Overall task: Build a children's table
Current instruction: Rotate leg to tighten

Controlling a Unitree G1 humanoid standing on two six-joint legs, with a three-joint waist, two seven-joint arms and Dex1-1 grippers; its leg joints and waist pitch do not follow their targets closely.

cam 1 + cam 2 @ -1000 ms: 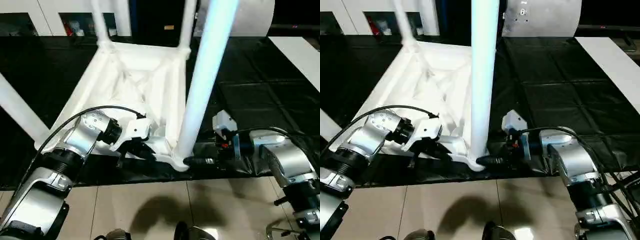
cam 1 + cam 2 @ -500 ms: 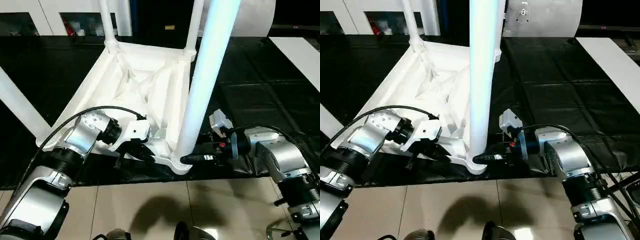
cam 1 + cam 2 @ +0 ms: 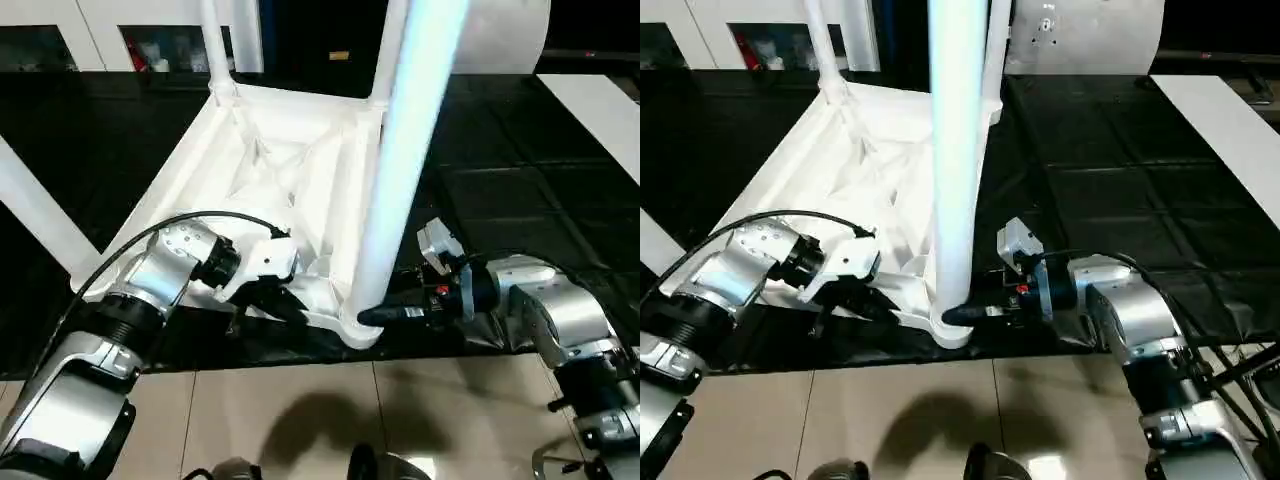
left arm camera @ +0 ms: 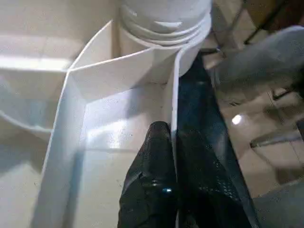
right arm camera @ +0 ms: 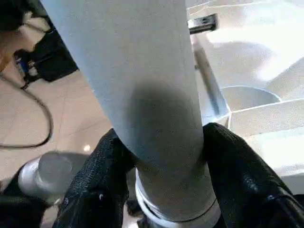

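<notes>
The children's table [image 3: 290,170] lies upside down on a black mat [image 3: 520,170], its ribbed hollow underside facing up and its white legs standing up from the corners. The edge nearest the robot reaches the mat's border, with the tiled floor [image 3: 300,420] just beyond.

The left gripper [image 4: 173,142] is pinched tight on the thin rim wall [image 4: 172,99] of the tabletop: in the left wrist view one black finger [image 4: 152,175] presses the wall's inner face and the other lies against its outer face, with only the wall between them. Straight ahead of this gripper, along the same rim, sits the corner socket that holds the near leg. From the head camera the left gripper [image 3: 275,300] sits at the near edge of the top, just beside that corner.

The right gripper [image 5: 164,156] is clasped around the base of the near leg [image 3: 400,170], right above the socket collar [image 5: 190,216]. In the right wrist view its two black fingers [image 5: 99,175] stand partway apart, one touching each side of the round white leg, which fills the space between them. From the head camera the right gripper [image 3: 385,315] reaches the leg from the side opposite the left gripper, so the leg's foot lies between the two tools
</notes>
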